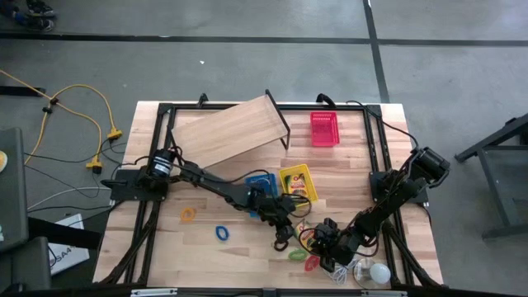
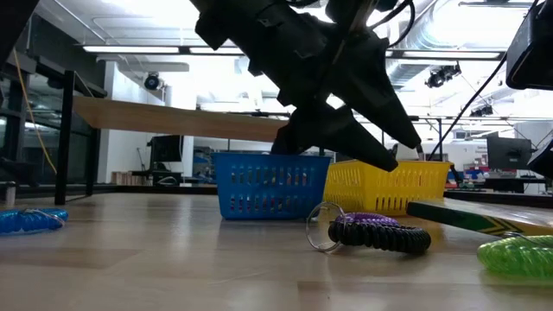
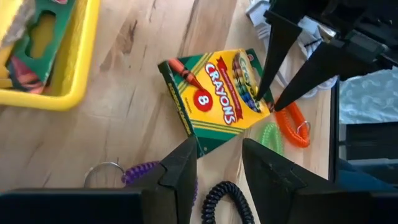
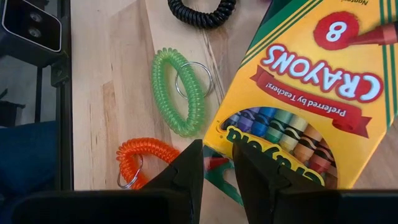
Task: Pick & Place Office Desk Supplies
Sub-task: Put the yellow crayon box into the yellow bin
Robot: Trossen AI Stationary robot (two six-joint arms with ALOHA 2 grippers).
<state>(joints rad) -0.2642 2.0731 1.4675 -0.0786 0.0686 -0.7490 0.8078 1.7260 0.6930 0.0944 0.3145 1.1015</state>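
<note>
The yellow-green crayon box (image 3: 217,93) lies on the wood between my two grippers and fills much of the right wrist view (image 4: 311,81). My right gripper (image 4: 217,171) is shut on one of its corners. My left gripper (image 3: 217,168) hovers open over the opposite corner without touching it, and shows in the high view near the table's middle (image 1: 285,221). Blue basket (image 1: 262,186), yellow basket (image 1: 297,181) and red basket (image 1: 324,128) stand on the table. Coiled bands lie around: green (image 4: 180,90), orange (image 4: 146,155), black (image 3: 224,199), purple (image 3: 149,171), blue (image 1: 221,233). My right gripper pinches the crayon box between its two fingers at the corner by the crayon picture (image 4: 219,148). The fingers (image 3: 273,68) slant down onto it from the table's right. The box looks flat on the table; whether that corner is raised, I cannot tell.
A slanted wooden board (image 1: 231,128) stands at the far left of the table. A white bulb (image 1: 379,272) with its cord lies by the near right edge. An orange band (image 1: 188,214) lies on the bare wood at the near left.
</note>
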